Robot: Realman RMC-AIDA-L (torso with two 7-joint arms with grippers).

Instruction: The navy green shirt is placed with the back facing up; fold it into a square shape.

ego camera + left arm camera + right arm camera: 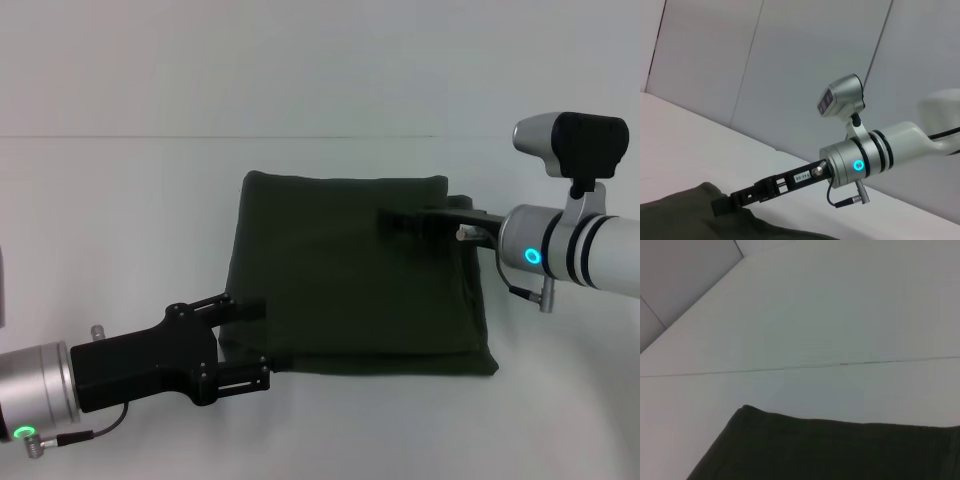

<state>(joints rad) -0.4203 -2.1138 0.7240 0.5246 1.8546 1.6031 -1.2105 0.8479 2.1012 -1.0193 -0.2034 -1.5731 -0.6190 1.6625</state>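
Note:
The navy green shirt (340, 290) lies folded into a rough square in the middle of the white table (120, 220). My left gripper (255, 345) is open at the shirt's near-left corner, its tips reaching just over the shirt's left edge, well above the table. My right gripper (385, 220) reaches in from the right, over the shirt's far-right part, just above the fabric or on it. It also shows in the left wrist view (720, 205), low over the shirt (680, 215). The right wrist view shows only the shirt's far edge (830, 450), bare table and a bit of grey wall.
A thin seam (200, 137) runs across the table behind the shirt. A grey panelled wall (790, 75) stands beyond the table's right side.

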